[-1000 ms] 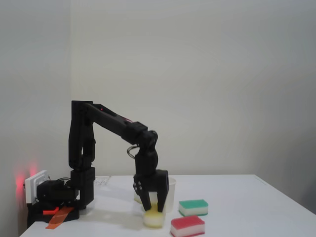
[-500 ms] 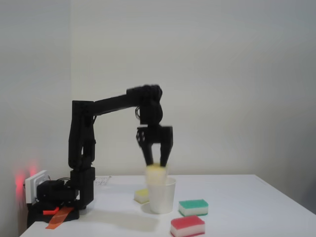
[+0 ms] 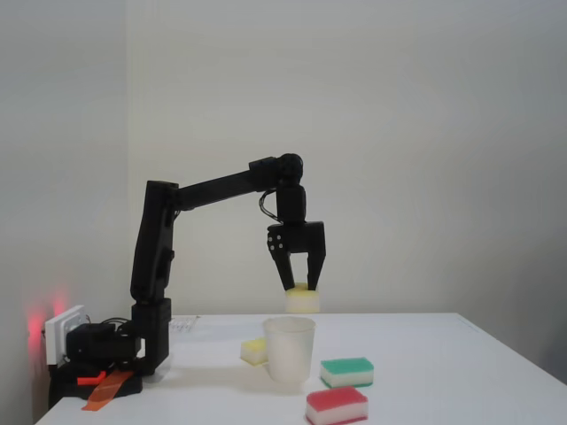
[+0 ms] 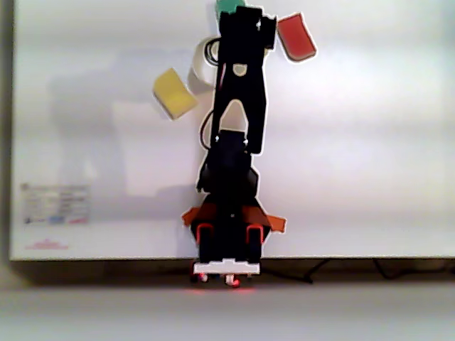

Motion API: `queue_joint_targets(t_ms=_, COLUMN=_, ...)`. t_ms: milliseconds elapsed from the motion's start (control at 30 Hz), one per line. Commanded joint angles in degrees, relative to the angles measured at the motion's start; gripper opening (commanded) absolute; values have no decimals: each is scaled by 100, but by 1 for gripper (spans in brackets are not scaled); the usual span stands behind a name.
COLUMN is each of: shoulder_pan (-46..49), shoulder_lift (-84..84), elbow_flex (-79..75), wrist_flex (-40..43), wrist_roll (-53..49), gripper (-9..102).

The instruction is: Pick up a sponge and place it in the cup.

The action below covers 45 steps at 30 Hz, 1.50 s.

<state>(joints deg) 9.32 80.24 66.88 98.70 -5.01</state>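
The sponge (image 3: 303,302), yellow on top and white below, hangs in the air with my gripper (image 3: 301,286) shut on it from above, fingers pointing down. The white paper cup (image 3: 289,348) stands upright on the table just below the sponge and slightly to its left, with a small gap between them. In the other view the arm (image 4: 240,85) reaches across the table and covers the gripper and the held sponge; a sliver of the cup's rim (image 4: 202,57) shows at the arm's left.
A pale yellow sponge (image 3: 253,351) (image 4: 175,93) lies left of the cup. A green-topped sponge (image 3: 346,372) (image 4: 227,6) and a red-topped sponge (image 3: 337,405) (image 4: 296,35) lie to its right and front. The arm's base (image 3: 106,350) sits at the table's left.
The gripper rose from the table in front of the cup with the sponge in it, swung up over the cup, and has since shifted slightly right.
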Motion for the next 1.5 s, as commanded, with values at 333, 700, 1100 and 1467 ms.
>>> queue_joint_targets(t_ms=333, shoulder_pan=-422, shoulder_lift=817, elbow_flex=1072, wrist_flex=-97, wrist_roll=-70, gripper=0)
queue_joint_targets(t_ms=700, shoulder_pan=-501, shoulder_lift=879, elbow_flex=1257, wrist_flex=-220, wrist_roll=-35, gripper=5)
queue_joint_targets(t_ms=1100, shoulder_pan=-633, shoulder_lift=773, elbow_flex=1230, wrist_flex=-352, wrist_roll=123, gripper=28)
queue_joint_targets(t_ms=1467, shoulder_pan=-659, shoulder_lift=360, elbow_flex=246, wrist_flex=211, wrist_roll=167, gripper=32)
